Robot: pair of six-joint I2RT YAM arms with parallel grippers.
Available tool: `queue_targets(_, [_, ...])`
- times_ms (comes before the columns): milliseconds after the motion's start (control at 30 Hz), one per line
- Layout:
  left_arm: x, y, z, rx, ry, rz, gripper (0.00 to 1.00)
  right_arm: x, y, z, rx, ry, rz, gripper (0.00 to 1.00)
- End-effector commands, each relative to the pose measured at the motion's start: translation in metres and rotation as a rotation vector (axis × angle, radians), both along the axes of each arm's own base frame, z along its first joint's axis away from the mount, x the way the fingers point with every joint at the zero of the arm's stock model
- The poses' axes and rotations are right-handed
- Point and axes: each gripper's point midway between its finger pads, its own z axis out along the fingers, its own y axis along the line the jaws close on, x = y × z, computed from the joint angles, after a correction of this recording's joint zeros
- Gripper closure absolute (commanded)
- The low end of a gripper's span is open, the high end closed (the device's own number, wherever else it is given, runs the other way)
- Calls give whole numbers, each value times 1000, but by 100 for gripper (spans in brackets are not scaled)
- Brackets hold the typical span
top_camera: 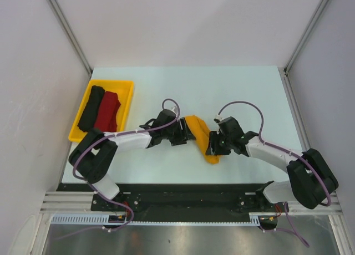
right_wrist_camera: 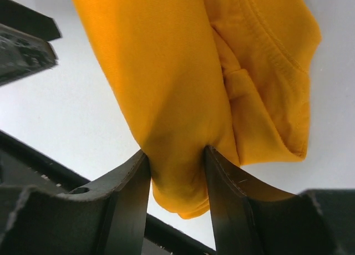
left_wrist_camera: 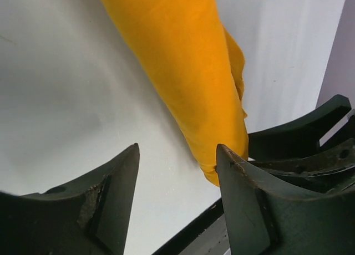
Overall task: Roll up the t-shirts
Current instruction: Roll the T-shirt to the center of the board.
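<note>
While the top view gives you only a narrow mustard shirt point(top_camera: 198, 127) lying near the middle of the table point(top_camera: 238, 88) between both arms, the wrist views settle the grips. Your right gripper point(right_wrist_camera: 176, 151) pinches a fold near the shirt's near end. Your left gripper point(left_wrist_camera: 177, 149) stands spread with bare table in the gap, and the shirt runs just past one finger (touching or not, you cannot tell). The shirt's long axis lies diagonally, far-left to near-right. Only the top view shows you the tray point(top_camera: 113, 82) at far left, holding a black roll point(top_camera: 91, 108) and a red roll point(top_camera: 108, 111) side by side.
</note>
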Motion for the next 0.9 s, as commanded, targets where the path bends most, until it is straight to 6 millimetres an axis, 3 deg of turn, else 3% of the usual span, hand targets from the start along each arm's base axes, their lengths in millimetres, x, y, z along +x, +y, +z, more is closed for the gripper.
queue_targets(0, [18, -22, 8, -27, -42, 18, 36, -1, 2, 2, 149, 62, -19, 54])
queue_targets(167, [29, -34, 3, -40, -66, 34, 31, 0, -7, -3, 201, 105, -64, 55])
queue_targets(467, [45, -48, -13, 23, -25, 90, 35, 6, -23, -1, 232, 108, -137, 54])
queue_targets(600, [46, -46, -26, 92, 24, 108, 35, 15, -41, 14, 147, -8, -204, 45])
queue_targets(633, [47, -45, -28, 104, 27, 115, 35, 19, -45, 26, 135, -64, -221, 39])
queue_targets(700, [49, -46, -31, 115, 36, 118, 35, 23, -59, 31, 59, -130, -263, 31])
queue_targets(733, [49, -45, -32, 122, 38, 121, 35, 25, -60, 38, 60, -156, -275, 24])
queue_targets(867, [50, -46, -36, 135, 44, 119, 35, 36, -62, 41, 51, -184, -289, 14])
